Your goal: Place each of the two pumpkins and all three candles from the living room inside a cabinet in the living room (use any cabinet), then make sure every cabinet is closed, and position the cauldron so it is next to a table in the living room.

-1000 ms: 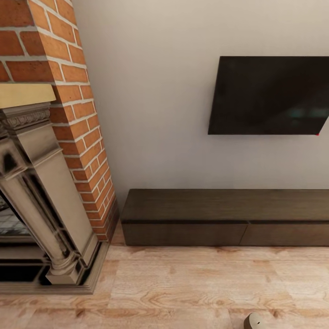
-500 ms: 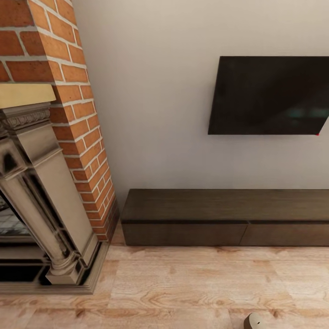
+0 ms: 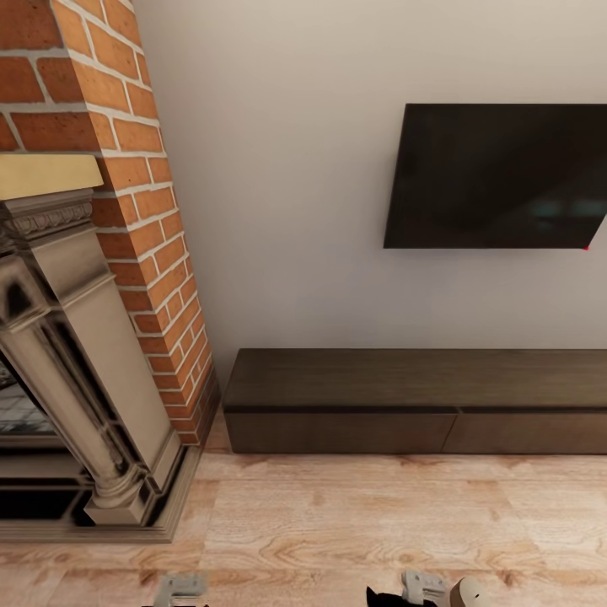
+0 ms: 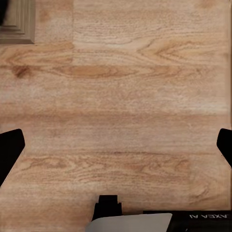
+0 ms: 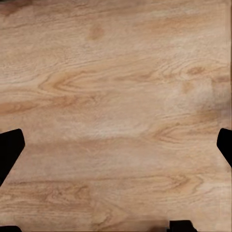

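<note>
The cabinet (image 3: 421, 405) is a long low dark-brown unit against the wall below the TV, with both visible drawer fronts shut. Over bare wooden floor, my left gripper (image 4: 116, 147) is open, its black fingertips (image 4: 9, 150) wide apart with nothing between them. My right gripper (image 5: 116, 147) is open in the same way, fingertips (image 5: 9, 150) spread above bare planks. Grey arm parts (image 3: 181, 588) (image 3: 421, 584) poke up at the head view's bottom edge. The pumpkins, candles, cauldron and table are out of view.
A stone fireplace (image 3: 76, 379) and a brick chimney column (image 3: 143, 211) stand at the left; the hearth's base corner (image 4: 17, 21) lies near my left arm. A black TV (image 3: 497, 177) hangs on the wall. A small beige rounded shape (image 3: 468, 593) sits at the bottom edge.
Grey arm parts and a dark piece have risen into the bottom edge of the head view. The room and the camera have stayed still.
</note>
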Robot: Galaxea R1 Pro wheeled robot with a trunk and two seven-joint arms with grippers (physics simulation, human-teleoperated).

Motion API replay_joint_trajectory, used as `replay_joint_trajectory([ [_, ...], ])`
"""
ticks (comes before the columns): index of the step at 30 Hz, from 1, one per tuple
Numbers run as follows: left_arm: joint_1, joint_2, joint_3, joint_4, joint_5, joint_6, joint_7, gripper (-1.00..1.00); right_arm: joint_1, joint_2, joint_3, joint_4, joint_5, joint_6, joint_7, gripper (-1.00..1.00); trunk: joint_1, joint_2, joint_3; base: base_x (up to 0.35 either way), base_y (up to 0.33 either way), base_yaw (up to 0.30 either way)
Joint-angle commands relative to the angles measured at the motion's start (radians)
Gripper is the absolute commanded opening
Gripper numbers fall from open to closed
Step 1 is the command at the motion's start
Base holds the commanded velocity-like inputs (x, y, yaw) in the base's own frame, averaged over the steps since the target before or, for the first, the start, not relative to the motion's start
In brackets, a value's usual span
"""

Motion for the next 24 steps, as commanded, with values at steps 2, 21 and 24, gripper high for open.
replay_joint_trajectory([
  [2,-0.002,-0.001,0.0,-0.03,0.001,0.022,0.0,1.0,0.0,0.005,0.0,-0.047,-0.035,0.005,-0.004,1.0,0.0,0.0,-0.001,0.0,0.0,0.0],
  [21,-0.275,-0.014,-0.007,0.109,0.132,0.029,0.0,1.0,-0.048,0.003,-0.009,-0.092,-0.242,0.0,-0.015,1.0,0.0,0.0,-0.001,0.0,0.0,0.0],
  [24,-0.296,-0.013,-0.008,0.15,0.173,-0.001,-0.022,1.0,-0.05,0.002,-0.015,-0.085,-0.246,-0.007,-0.014,1.0,0.0,0.0,-0.001,0.0,0.0,0.0],
])
